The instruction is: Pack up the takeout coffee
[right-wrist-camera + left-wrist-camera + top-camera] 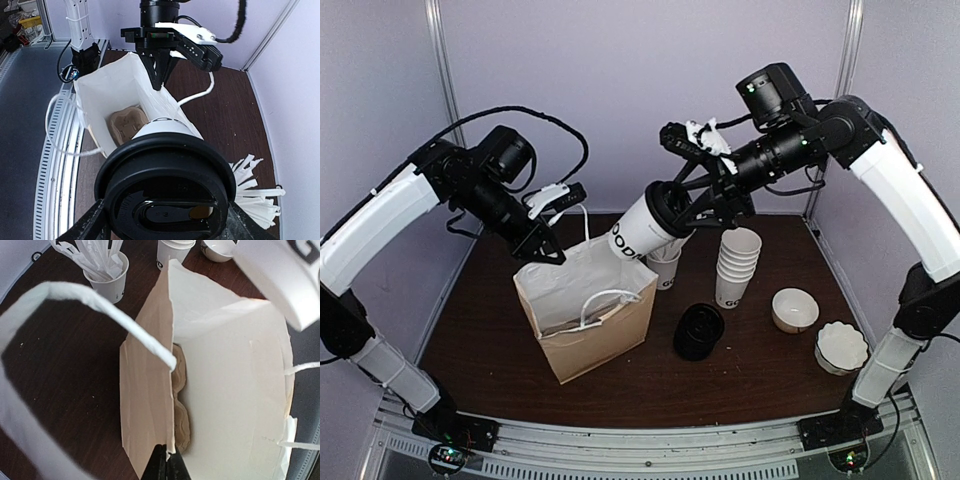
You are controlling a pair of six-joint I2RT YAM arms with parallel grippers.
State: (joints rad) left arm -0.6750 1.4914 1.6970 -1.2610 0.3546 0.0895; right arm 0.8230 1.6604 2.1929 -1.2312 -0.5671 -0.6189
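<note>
Tilted takeout coffee (640, 232) points base-first toward bag (595, 325).

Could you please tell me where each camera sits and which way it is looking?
Top external: high behind the robot, facing down across the table; shows left claw pinching the paper bag, right claw holding the takeout coffee.
Left wrist: looks down into the bag's mouth; own fingertips at bottom edge.
Right wrist: looks past the black lid into the bag; own fingers flank it.
Shared: both wrist views show the cardboard carrier inside.
</note>
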